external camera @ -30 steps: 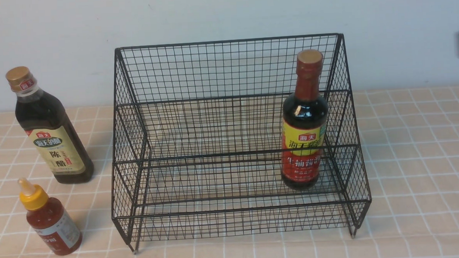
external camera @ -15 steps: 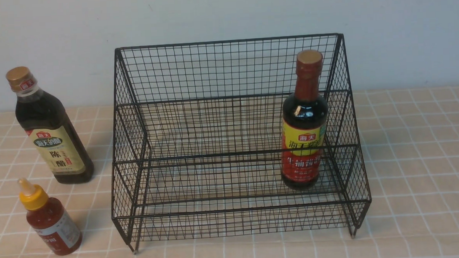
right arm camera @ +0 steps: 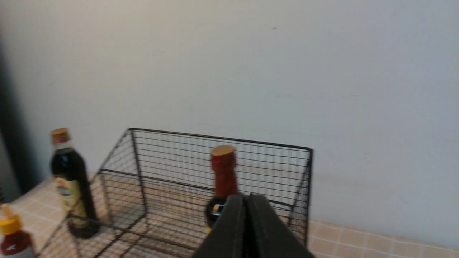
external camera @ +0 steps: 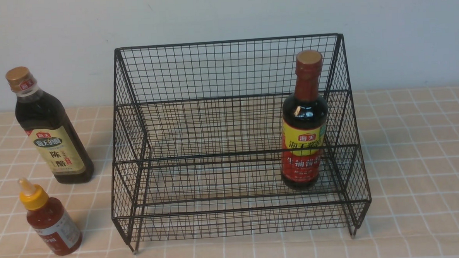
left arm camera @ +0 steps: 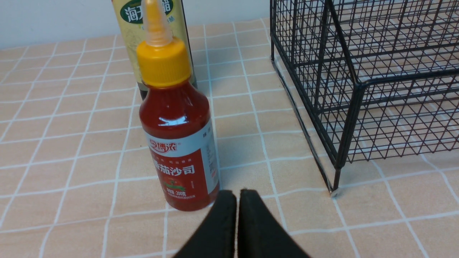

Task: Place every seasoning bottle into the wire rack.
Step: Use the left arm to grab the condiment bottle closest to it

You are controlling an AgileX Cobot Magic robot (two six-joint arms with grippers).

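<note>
The rack [external camera: 215, 156] stands mid-tabletop [external camera: 416, 155] with its tall back toward the wall. It holds one thing: the soy bottle [external camera: 304, 122], upright at its right end, just beside the right side mesh and behind the front rails. Which tier it stands on cannot be told through the wires. The tiers to the left of that bottle lie open.

The vinegar bottle [external camera: 51, 129] stands upright on the tabletop left of the rack, and the sauce bottle [external camera: 49, 220] stands in front of it, nearer the robot. A strip of bare tiles separates both from the rack's left wall.

The left pincer [left arm camera: 236, 195] has its fingers pressed together, gripping nothing, well short of the sauce bottle, on the robot's side. The right pincer [right arm camera: 245, 197] is likewise closed and empty, held high, looking about level over the rack, mostly at the wall.
</note>
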